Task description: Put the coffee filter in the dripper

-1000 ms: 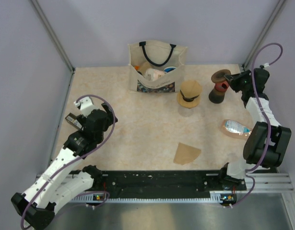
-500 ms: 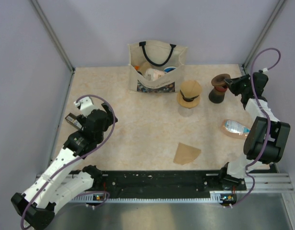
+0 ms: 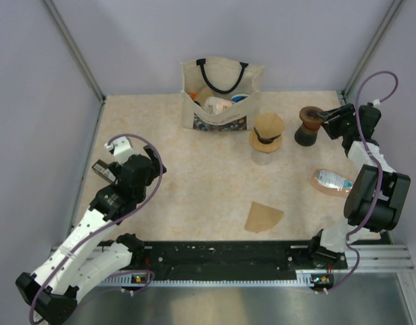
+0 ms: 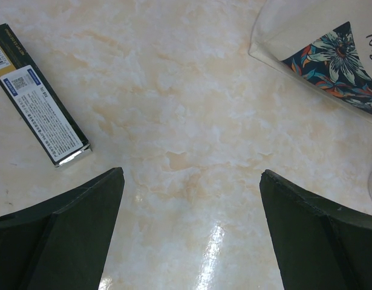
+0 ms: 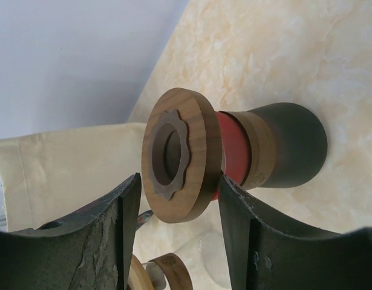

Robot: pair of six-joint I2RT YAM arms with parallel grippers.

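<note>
The coffee filter [image 3: 263,217], a flat tan paper wedge, lies on the table near the front, with neither gripper near it. I cannot make out the dripper for certain, and I cannot tell its shape. My right gripper [image 3: 324,116] [image 5: 179,180] is at the back right, open, its jaws on either side of the wooden top disc of the dark grinder [image 3: 307,125] [image 5: 276,151]. There is a gap at the left finger. My left gripper [image 3: 155,162] [image 4: 192,174] hangs wide open over bare table at the left.
A cream tote bag [image 3: 221,95] [image 4: 306,30] with several items stands at the back. A glass cup stands beside the grinder. A plastic bottle [image 3: 331,181] lies at the right. A dark flat box [image 3: 103,169] [image 4: 40,96] lies by the left gripper.
The grinder's wooden top disc was held above it in the right gripper's grip. It has come down onto the grinder and the jaws have opened off its top. The left arm has not moved.
</note>
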